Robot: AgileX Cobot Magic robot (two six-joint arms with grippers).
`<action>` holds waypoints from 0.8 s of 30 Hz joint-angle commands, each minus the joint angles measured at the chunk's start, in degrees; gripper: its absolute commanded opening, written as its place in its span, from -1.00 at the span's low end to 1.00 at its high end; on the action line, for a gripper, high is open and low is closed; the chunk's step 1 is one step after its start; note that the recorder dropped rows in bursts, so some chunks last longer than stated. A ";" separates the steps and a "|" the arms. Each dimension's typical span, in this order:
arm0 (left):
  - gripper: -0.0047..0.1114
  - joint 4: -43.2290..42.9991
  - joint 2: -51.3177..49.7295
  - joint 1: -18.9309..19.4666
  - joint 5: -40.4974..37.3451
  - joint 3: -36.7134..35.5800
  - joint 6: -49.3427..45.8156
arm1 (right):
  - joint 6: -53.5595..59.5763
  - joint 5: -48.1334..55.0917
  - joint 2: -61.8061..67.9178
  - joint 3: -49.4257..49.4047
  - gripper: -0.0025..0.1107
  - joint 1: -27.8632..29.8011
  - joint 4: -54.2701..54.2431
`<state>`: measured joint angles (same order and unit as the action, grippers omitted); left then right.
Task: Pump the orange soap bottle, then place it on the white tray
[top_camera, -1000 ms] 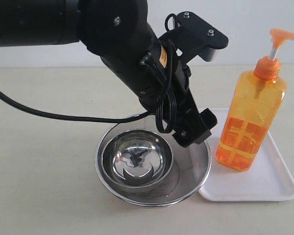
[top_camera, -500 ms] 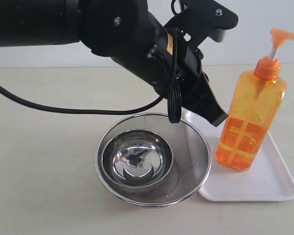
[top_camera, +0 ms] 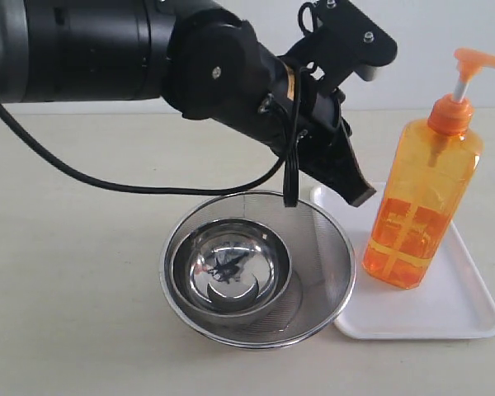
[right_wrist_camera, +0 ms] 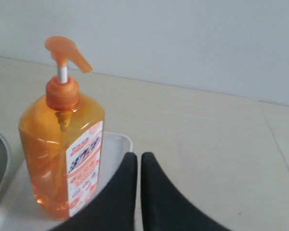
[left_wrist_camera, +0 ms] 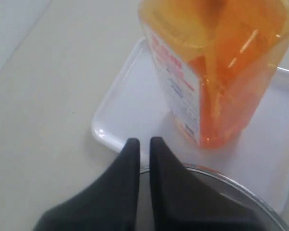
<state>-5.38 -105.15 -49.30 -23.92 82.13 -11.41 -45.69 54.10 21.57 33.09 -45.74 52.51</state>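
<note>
The orange soap bottle (top_camera: 421,206) stands upright on the white tray (top_camera: 445,318) at the right, its pump head raised on the white stem. My left gripper (top_camera: 361,196) hangs shut and empty in the air just left of the bottle, above the tray's far-left corner and apart from both. The left wrist view shows its fingertips (left_wrist_camera: 143,142) close together over the tray (left_wrist_camera: 127,96), with the bottle (left_wrist_camera: 216,72) beyond them. In the right wrist view my right gripper (right_wrist_camera: 135,157) is shut and empty beside the bottle (right_wrist_camera: 58,144) and tray (right_wrist_camera: 119,143).
A round steel mesh strainer (top_camera: 323,247) holding a steel bowl (top_camera: 231,266) sits against the tray's left side, below the left arm. A black cable loops down from the left arm over the strainer. A pale wall stands behind the beige table.
The left gripper has shut, risen from the strainer's rim and swung right toward the tray's corner. The bottle and tray have not moved.
</note>
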 commanded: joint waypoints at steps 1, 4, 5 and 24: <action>-0.84 3.63 0.41 2.37 2.77 -0.25 -0.66 | -1.15 1.10 -0.11 0.98 -0.96 -0.08 5.40; -0.84 7.28 0.52 3.77 3.11 -0.25 -2.80 | -2.22 1.21 1.99 4.76 -0.96 -0.08 6.89; -0.84 8.22 0.52 4.11 3.45 -0.38 -3.99 | -1.66 1.82 3.26 6.47 -0.96 -0.08 6.89; -0.84 13.12 4.64 4.35 22.49 -11.65 -9.64 | -1.67 -18.03 24.31 18.95 -0.96 0.04 20.76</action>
<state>7.08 -101.09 -45.13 -2.42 70.68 -20.69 -45.71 42.04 45.89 51.89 -45.74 65.36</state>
